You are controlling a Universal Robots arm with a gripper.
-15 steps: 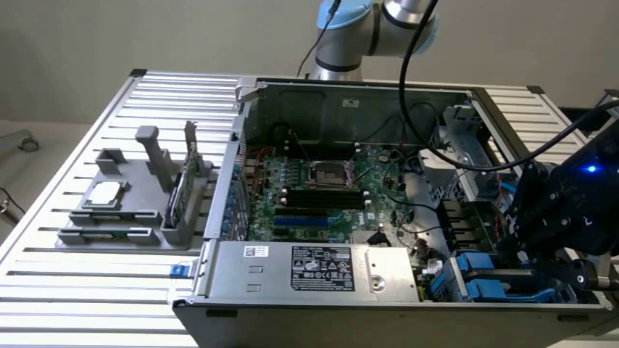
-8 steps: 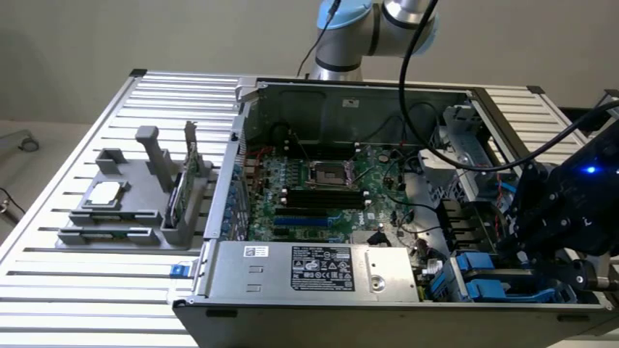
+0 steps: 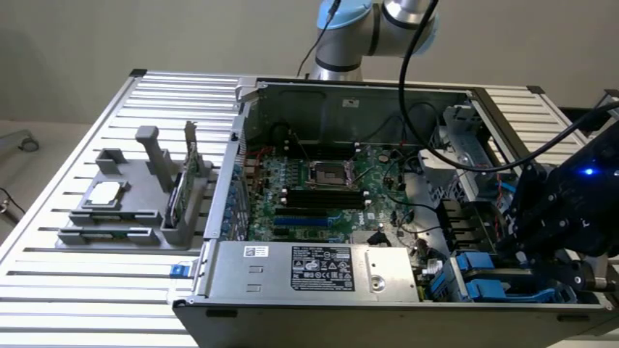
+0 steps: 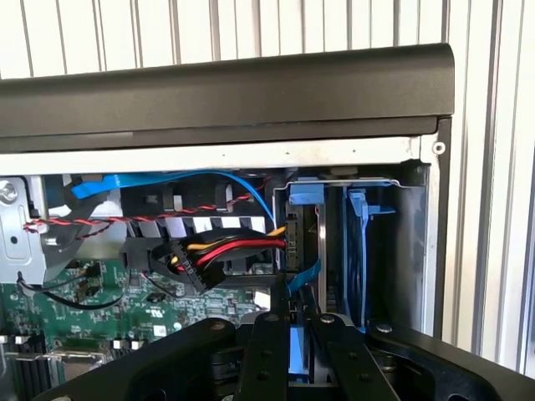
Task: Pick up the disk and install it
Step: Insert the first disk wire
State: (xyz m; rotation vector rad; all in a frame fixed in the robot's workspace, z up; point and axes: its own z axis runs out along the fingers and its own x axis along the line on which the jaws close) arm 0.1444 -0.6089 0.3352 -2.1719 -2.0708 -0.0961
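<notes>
Slatted metal desk (image 3: 58, 290) carries an open computer case (image 3: 290, 94). The disk (image 4: 305, 242), in its blue carrier, stands on edge in the drive bay (image 3: 483, 279) at the case's near corner on the exterior view's right, beside a second blue carrier (image 4: 359, 242). The jaws (image 4: 292, 334) sit narrowly parted around the disk's upper edge. Motherboard (image 3: 320, 188) and power supply (image 3: 309, 268) lie toward the exterior view's left. A grey fixture (image 3: 135, 203) holds a processor chip (image 3: 106, 192).

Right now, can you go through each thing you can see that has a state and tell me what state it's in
Computer case: side panel off, inside exposed.
Disk: standing on edge in the drive bay, cables plugged in beside it.
Tool: nearly shut, fingers on either side of the disk's blue carrier.
Processor chip: lying flat on the grey holder outside the case.
Circuit card: standing on edge in the holder.
</notes>
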